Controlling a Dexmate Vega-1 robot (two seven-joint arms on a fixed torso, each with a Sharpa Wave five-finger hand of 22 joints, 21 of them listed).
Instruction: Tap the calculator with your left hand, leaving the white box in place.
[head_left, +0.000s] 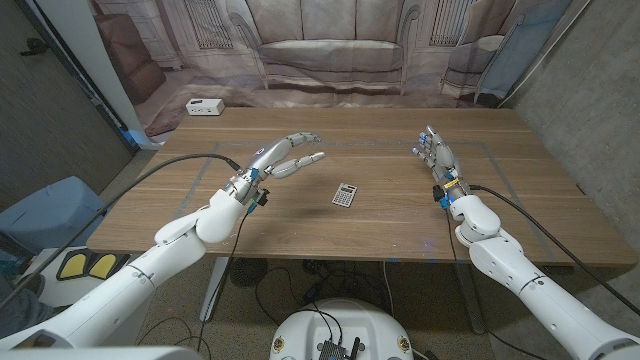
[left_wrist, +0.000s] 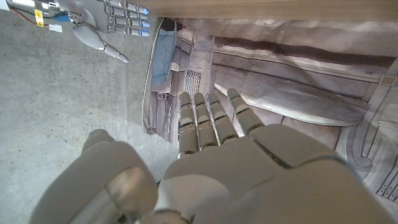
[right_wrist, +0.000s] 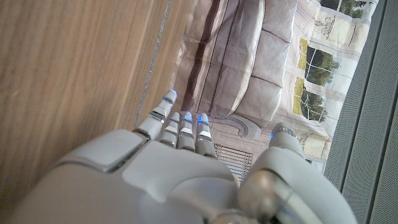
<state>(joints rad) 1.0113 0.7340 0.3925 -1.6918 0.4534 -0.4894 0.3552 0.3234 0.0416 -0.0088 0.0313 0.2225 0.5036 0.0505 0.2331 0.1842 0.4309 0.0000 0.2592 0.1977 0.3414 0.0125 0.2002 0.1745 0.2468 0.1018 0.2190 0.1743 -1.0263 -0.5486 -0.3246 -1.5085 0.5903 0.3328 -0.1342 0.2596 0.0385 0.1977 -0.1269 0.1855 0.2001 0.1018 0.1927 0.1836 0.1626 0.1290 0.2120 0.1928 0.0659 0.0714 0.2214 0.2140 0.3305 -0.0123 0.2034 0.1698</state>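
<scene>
**Left hand hovering short of the calculator**

You are holding your left hand (head_left: 283, 157) above the table (head_left: 400, 225), fingers stretched out and apart, gripping nothing, probably lining up the tap. The calculator (head_left: 344, 194) is lying near the table's middle, just beyond those fingertips. The white box (head_left: 204, 106) is sitting by the far left corner, well apart. Your right hand (head_left: 437, 157) is waiting open over the right half of the table, touching nothing.

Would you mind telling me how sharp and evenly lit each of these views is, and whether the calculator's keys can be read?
Head view: even, soft light, faint shadows; the calculator is sharp but too small to read its keys. Left wrist view: the left hand up close looks soft, the backdrop clearer. Right wrist view: the right hand is slightly blurred, the table grain soft, no glare.
</scene>
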